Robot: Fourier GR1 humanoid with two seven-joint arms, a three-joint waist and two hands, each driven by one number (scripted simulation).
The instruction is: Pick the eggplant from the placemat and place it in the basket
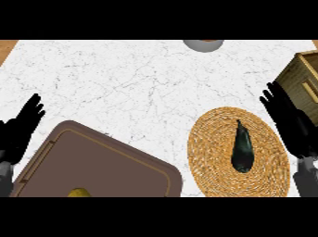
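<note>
Dark, elongated eggplant [241, 148] lies on the round woven straw placemat [209, 139], stem away from the robot. Slatted wooden basket [305, 76] stands just beyond the placemat, at the right edge. Right hand [290, 121] beside the placemat, fingers straight, holding nothing. Left hand [14, 132] at left edge, fingers relaxed, resting.

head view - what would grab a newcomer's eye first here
Probably the dark eggplant lying on the round woven placemat at lower right, set off against the white marble counter. Next, the big brown tray at lower left with something yellow at its near edge, and the wooden basket at the right edge. The right hand is open between placemat and basket; the left hand is open at the left edge.
</note>
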